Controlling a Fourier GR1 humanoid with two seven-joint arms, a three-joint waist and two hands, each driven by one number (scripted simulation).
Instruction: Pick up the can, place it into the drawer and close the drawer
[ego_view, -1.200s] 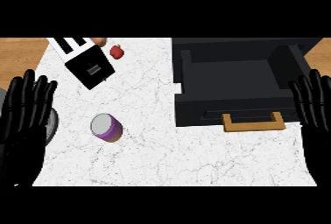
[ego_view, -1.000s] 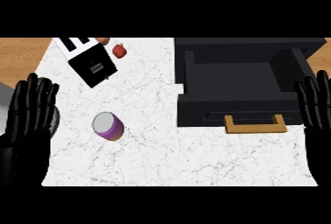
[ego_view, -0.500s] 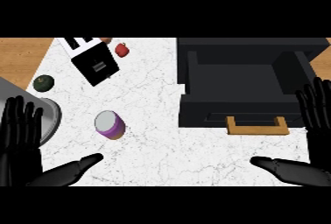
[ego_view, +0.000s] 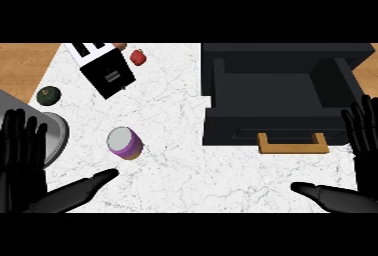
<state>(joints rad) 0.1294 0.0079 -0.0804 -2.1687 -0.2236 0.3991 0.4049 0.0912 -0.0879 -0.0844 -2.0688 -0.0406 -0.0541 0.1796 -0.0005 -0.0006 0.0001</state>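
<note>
The purple can (ego_view: 125, 143) stands upright on the white tabletop (ego_view: 184, 165), left of the open black drawer (ego_view: 280, 95). Its long axis is vertical, and the pale end faces up. The left robot hand (ego_view: 22, 150) is open at the left edge, apart from the can. The right robot hand (ego_view: 363, 132) is open at the right edge, beside the drawer.

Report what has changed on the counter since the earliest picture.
The left hand and right hand have slid down and outward, thumbs now showing, both open and holding nothing. A dark green fruit has come into sight as the view shifted. The can is still standing untouched; the drawer stays open.
</note>
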